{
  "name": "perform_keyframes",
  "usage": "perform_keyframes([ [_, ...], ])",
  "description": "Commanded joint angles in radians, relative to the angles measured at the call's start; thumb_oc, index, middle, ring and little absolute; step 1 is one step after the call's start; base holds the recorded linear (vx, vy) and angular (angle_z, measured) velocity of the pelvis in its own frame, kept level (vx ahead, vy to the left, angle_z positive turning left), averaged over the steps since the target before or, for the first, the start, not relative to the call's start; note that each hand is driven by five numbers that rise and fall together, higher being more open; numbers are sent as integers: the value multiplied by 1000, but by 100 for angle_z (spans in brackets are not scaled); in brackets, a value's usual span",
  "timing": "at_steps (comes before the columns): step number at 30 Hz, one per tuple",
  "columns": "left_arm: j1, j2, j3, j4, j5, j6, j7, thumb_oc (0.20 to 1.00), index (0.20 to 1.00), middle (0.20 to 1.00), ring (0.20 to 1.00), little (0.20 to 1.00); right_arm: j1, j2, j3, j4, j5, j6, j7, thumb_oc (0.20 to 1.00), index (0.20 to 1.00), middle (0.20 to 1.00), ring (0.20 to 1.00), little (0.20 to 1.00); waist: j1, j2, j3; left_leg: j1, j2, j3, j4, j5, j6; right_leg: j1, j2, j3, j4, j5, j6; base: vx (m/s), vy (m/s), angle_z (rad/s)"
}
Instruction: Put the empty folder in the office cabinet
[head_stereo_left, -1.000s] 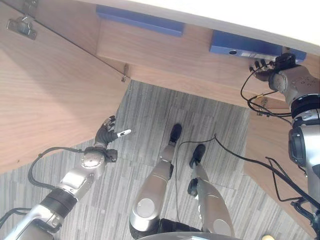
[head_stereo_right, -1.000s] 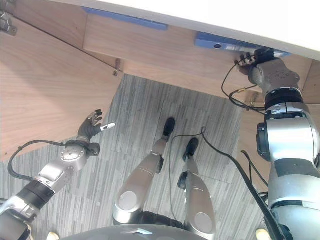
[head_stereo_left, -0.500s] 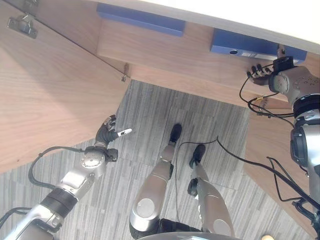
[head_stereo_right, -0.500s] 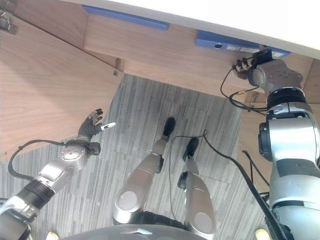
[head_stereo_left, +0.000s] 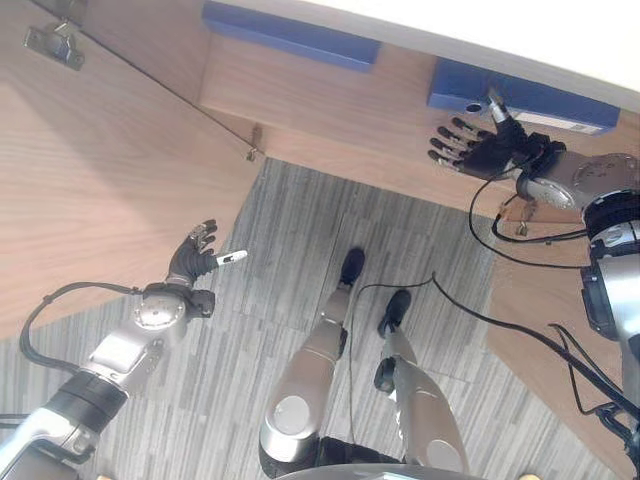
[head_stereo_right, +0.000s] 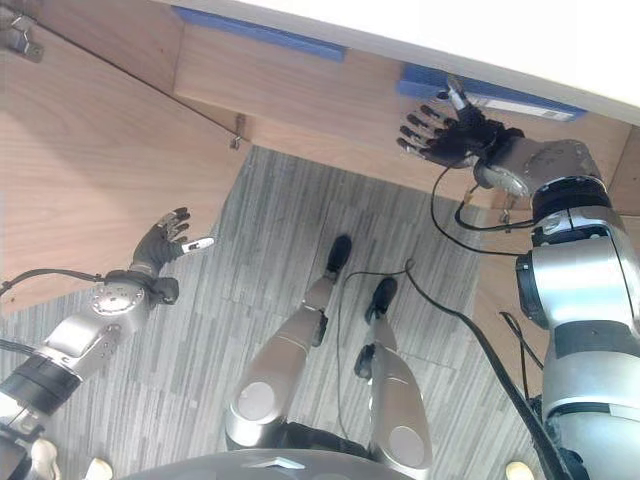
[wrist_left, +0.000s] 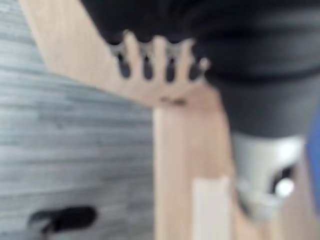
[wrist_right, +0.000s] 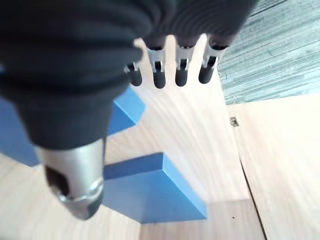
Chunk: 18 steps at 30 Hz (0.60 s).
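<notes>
The right hand (head_stereo_left: 487, 150) hangs in front of the open cabinet (head_stereo_left: 330, 110), fingers spread wide and straight, holding nothing; its thumb tip reaches up to the lower edge of a blue folder (head_stereo_left: 520, 92) that stands on the pale wood shelf, though I cannot tell whether it actually touches; a second blue folder (head_stereo_left: 290, 35) stands on the same shelf well apart to the left, with a broad stretch of bare shelf between the two; in the right wrist view the flat, sharp-cornered blue boards (wrist_right: 150, 190) stand on smooth, light-grained wood, with open shelf around them and a small metal fitting (wrist_right: 233, 121) set in the panel nearby; the cabinet door (head_stereo_left: 100, 170) is swung open on the left, a big plain wooden slab with a metal hinge (head_stereo_left: 48, 45) near its top edge, and its lower edge runs slantwise over the grey striped carpet (head_stereo_left: 300, 240); the left hand (head_stereo_left: 192, 262) hovers just off that door edge, fingers loosely extended and empty, with free carpet beyond it; another door panel (head_stereo_left: 540, 320) stands open on the right.
</notes>
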Motion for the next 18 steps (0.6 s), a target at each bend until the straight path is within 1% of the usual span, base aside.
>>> perform_keyframes([
  [1,75,25,53,-35,-7,-37,-14,1000,1000,1000,1000,1000,29,-26,22,-20,23,-27,9,1000,1000,1000,1000,1000,18,-47,-49,48,48,4,-12,-108,-32,-36,-129,-11,-5,96,106,0,0,0],
  [2,75,25,53,-35,-7,-37,-14,1000,1000,1000,1000,1000,29,-26,22,-20,23,-27,9,1000,1000,1000,1000,1000,18,-47,-49,48,48,4,-12,-108,-32,-36,-129,-11,-5,96,106,0,0,0],
  [3,74,32,53,-33,-12,-35,-18,1000,1000,1000,1000,1000,21,-30,14,6,6,-44,-34,1000,1000,1000,1000,1000,21,-48,-49,54,49,3,-12,-114,-34,-27,-126,-9,-5,89,106,0,0,0],
  [4,73,33,53,-33,-12,-33,-19,1000,1000,1000,1000,1000,22,-31,10,17,-6,-47,-38,859,859,859,859,859,22,-49,-49,55,50,2,-12,-115,-35,-25,-125,-10,-5,89,105,0,0,0],
  [5,71,32,54,-33,-10,-33,-19,1000,1000,1000,1000,1000,23,-33,5,24,-20,-47,-36,589,589,589,589,589,21,-50,-49,49,49,1,-12,-108,-34,-30,-125,-10,-5,94,104,0,0,0],
  [6,71,32,56,-34,-9,-31,-21,1000,1000,1000,1000,1000,27,-35,1,33,-38,-41,-26,602,602,602,602,602,22,-52,-49,51,50,0,-12,-108,-34,-28,-123,-9,-5,93,104,0,0,0],
  [7,71,33,57,-36,-9,-30,-21,1000,1000,1000,1000,1000,28,-36,-1,38,-49,-39,-16,818,818,818,818,818,22,-53,-49,52,50,0,-12,-109,-34,-27,-123,-9,-5,93,104,0,0,0],
  [8,72,33,59,-29,-6,-34,-30,1000,1000,1000,1000,1000,40,-38,-9,48,-76,-31,15,1000,1000,1000,1000,1000,22,-55,-49,55,51,-1,-12,-108,-35,-22,-121,-10,-5,93,104,0,0,0],
  [10,79,29,63,-27,3,-36,-40,1000,1000,1000,1000,1000,65,-35,-15,58,-120,-28,60,1000,1000,1000,1000,1000,24,-55,-49,73,54,2,-12,-118,-35,-7,-118,-9,-5,87,104,0,0,0],
  [11,78,25,65,-28,9,-39,-41,1000,1000,1000,1000,1000,79,-33,-22,61,-134,-23,81,1000,1000,1000,1000,1000,22,-57,-49,73,54,3,-12,-113,-35,-6,-119,-10,-5,91,103,0,0,0],
  [12,82,23,64,-29,11,-39,-42,1000,1000,1000,1000,1000,99,-31,-30,67,-160,-18,100,1000,1000,1000,1000,1000,22,-57,-49,89,56,5,-12,-122,-35,8,-117,-8,-5,85,103,0,0,0],
  [13,81,24,65,-29,11,-39,-42,1000,1000,1000,1000,1000,99,-31,-32,67,-163,-18,103,1000,1000,1000,1000,1000,22,-58,-49,84,55,5,-12,-116,-35,3,-118,-8,-5,89,102,0,0,0],
  [14,83,12,67,-22,17,-45,-47,1000,1000,1000,1000,1000,147,-21,-45,73,-197,-15,140,1000,1000,1000,1000,1000,19,-57,-49,110,57,10,-12,-125,-35,26,-115,-3,-5,82,101,-36,22,-2],
  [15,80,9,66,-22,18,-45,-46,1000,1000,1000,1000,1000,158,-18,-52,74,-211,-15,152,1000,1000,1000,1000,1000,18,-58,-49,110,56,10,-12,-120,-34,25,-116,-2,-5,86,100,-32,48,-2],
  [18,73,-33,60,-8,37,-46,-43,1000,1000,1000,1000,1000,276,37,-87,63,-290,-21,243,1000,1000,1000,1000,1000,3,-55,-49,179,58,25,-12,-138,-31,80,-111,14,-5,75,94,-32,89,-8],
])
